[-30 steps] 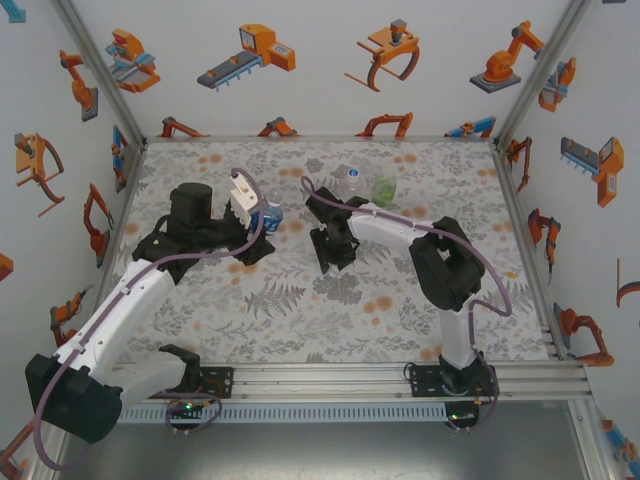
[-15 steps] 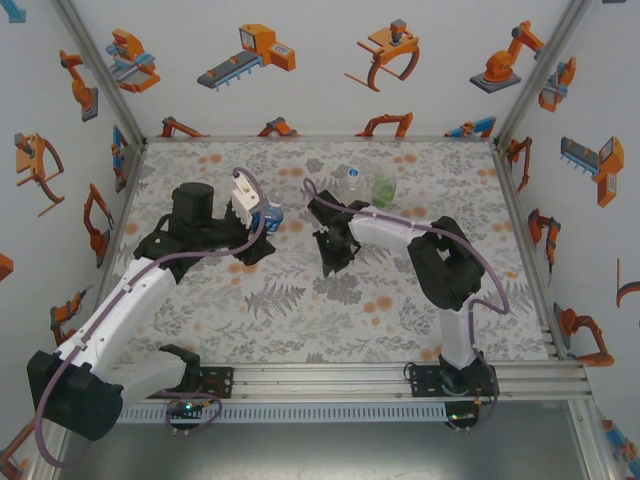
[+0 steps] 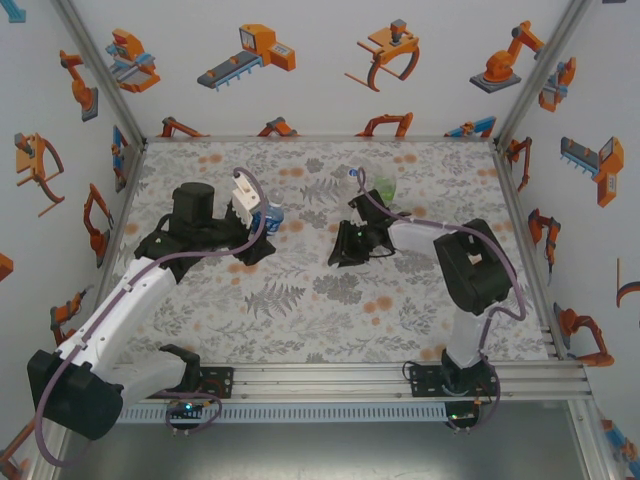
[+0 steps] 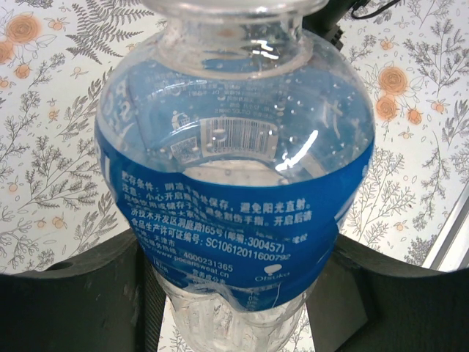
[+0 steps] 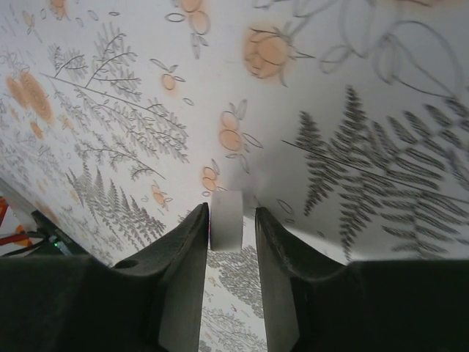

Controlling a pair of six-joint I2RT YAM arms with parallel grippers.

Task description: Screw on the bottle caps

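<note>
The blue-label bottle point(image 4: 234, 183) stands between the black fingers of my left gripper point(image 4: 234, 293), which is shut on its lower body. From above, that bottle point(image 3: 271, 213) and left gripper point(image 3: 266, 224) sit left of the table's middle. A small white bottle cap point(image 5: 226, 220) sits loose, edge-on, between the opening fingertips of my right gripper point(image 5: 231, 214), above the floral cloth. The right gripper point(image 3: 343, 245) points down at a slant near the centre, right of the held bottle. The green bottle point(image 3: 384, 187) stands behind it. The colourless bottle point(image 3: 346, 176) is partly hidden by the arm's cable.
A floral cloth point(image 3: 300, 310) covers the table, with open room in front of both grippers. White walls with orange robot pictures point(image 3: 250, 50) close in the back and both sides. An aluminium rail point(image 3: 320, 375) runs along the near edge.
The right arm has moved a little to the right and turned its gripper, which still points mostly down, with the cap in it. The left arm and its bottle have stayed put.
</note>
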